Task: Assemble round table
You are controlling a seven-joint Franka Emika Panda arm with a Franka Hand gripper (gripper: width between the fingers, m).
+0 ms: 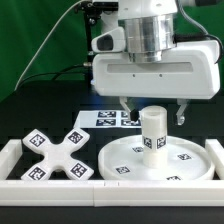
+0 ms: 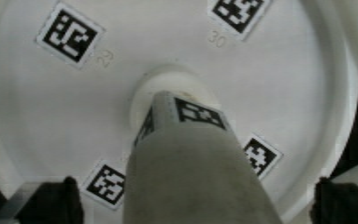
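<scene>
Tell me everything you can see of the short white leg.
The leg is a short white cylinder, plastic-looking, with black-and-white square tags on its side. It stands upright at the middle of the round disc. The open gripper hangs over it, fingers on either side, apparently not touching.

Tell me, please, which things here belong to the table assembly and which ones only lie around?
Belong to the job: round disc, leg standing on it, cross base, open claw over the leg.
Only lying about: marker board, white border rail.
</scene>
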